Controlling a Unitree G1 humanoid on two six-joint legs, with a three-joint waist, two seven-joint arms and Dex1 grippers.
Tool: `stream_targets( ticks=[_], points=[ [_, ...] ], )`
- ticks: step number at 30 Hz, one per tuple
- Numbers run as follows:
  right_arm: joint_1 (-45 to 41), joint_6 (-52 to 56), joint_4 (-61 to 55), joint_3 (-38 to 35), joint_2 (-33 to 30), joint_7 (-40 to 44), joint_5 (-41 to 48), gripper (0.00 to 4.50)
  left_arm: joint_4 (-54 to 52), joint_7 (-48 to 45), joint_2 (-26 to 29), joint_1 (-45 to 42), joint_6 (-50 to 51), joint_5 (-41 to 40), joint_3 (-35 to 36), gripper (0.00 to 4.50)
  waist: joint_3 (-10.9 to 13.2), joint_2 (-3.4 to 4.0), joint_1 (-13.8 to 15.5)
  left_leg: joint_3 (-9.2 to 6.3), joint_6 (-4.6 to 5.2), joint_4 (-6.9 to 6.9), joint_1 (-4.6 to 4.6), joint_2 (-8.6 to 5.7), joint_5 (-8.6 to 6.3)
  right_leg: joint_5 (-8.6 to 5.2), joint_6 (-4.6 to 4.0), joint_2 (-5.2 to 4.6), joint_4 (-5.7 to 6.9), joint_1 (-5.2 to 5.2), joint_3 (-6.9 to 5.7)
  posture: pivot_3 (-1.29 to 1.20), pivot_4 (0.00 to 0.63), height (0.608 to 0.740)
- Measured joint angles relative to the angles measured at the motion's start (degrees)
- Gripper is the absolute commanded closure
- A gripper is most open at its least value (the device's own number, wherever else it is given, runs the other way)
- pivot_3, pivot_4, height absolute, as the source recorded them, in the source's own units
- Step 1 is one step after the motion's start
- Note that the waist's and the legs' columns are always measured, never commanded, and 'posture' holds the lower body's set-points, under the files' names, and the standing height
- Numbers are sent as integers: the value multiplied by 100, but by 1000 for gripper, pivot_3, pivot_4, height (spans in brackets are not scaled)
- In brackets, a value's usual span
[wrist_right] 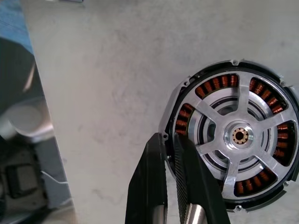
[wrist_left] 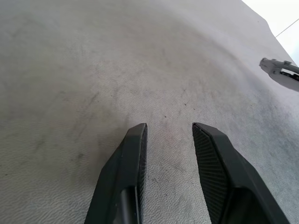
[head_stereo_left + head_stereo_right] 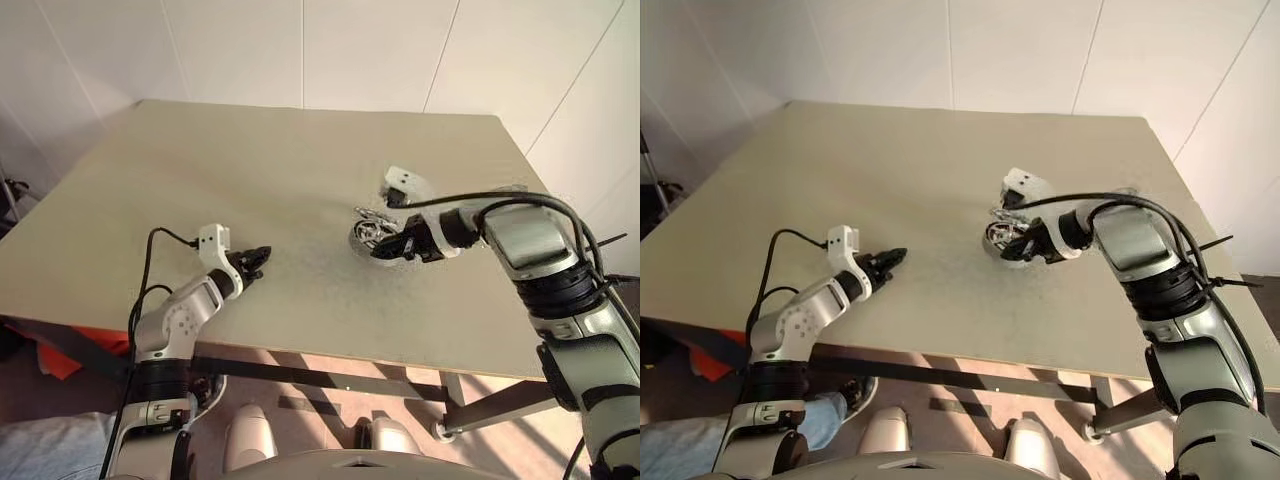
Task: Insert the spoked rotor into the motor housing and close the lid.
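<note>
1. Spoked rotor (image 1: 240, 137): silver spoked disc, already seated in the motor housing (image 1: 180, 100), copper-red coils showing between the spokes. Sits flat, looks centred on the hub.
2. Housing is held up off the table (image 3: 250, 180), toward the right side, right by the right arm's wrist.
3. Handling, my read: metal assembly, rigid, fairly heavy for its size, smooth rim likely slick; coils are the fragile part, keep fingers off them. Best hold is the outer rim, or a spoke edge for the rotor.
4. Lid: can't pick it out with certainty; something pale lies behind the right wrist, too hidden to call. If it's a thin rimmed disc, pinch it at the edge.
5. Right gripper (image 1: 169, 154): fingers closed nearly together, holding the housing by its rim edge.
6. Left gripper (image 2: 168, 140): fingers partway apart, holding nothing, low over bare table, well apart from the housing.
7. Stage: insertion looks done; lid remains.
</note>
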Motion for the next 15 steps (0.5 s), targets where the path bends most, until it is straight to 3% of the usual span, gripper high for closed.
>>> stream_targets(
  ticks=[3, 8, 15],
  points=[
    [-384, 1072, 506, -303, 701, -780, 452, 4478, -18, 27, 3, 33, 4, -22, 14, 2871, 0, 1, 18, 3, -39, -32, 26, 5, 20, -5, -8, 5, 6, -1, 1, 0, 0, 740],
    [-568, 1256, 1548, -797, 1584, -2269, 1038, 4478, -153, 83, 49, 134, 59, -43, 41, 2871, 4, 6, 58, 2, -55, -30, 24, -4, 30, -5, -6, -2, 9, -2, 6, 0, 0, 740],
    [-1425, 1254, 2972, -3027, 3443, -4916, 536, 4478, -794, 276, 123, 552, 272, -152, 127, 2871, 6, 11, 30, 2, -96, -61, 10, 1, 53, -6, -4, 7, 10, -34, 4, 0, 0, 740]
  ],
)
